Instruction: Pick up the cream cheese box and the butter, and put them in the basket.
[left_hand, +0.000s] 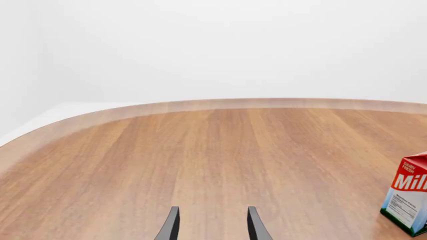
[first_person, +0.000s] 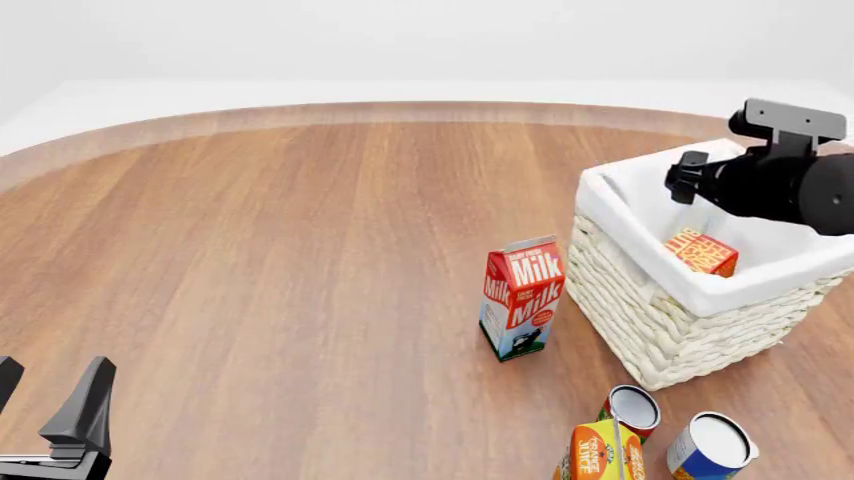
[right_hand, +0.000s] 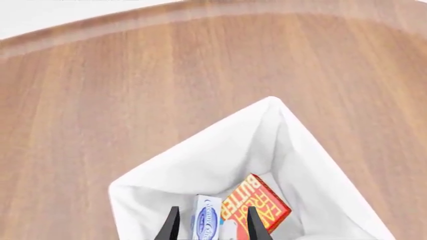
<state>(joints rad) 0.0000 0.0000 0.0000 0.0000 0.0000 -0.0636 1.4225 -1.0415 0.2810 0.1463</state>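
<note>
My left gripper (first_person: 47, 405) hangs low at the near left edge of the table (first_person: 267, 250), fingers apart, holding nothing. Near right: 2 cans (first_person: 707, 447) and an OJ carton (first_person: 601, 452). Mid-table, the milk carton (first_person: 523, 297) stands upright just beside the basket (first_person: 667, 320). My right gripper (right_hand: 212, 225) hovers over the basket, fingers parted w/ nothing between. Inside on the liner lie the butter (right_hand: 257, 202) and the cream cheese box (right_hand: 205, 220), touching side by side.
</note>
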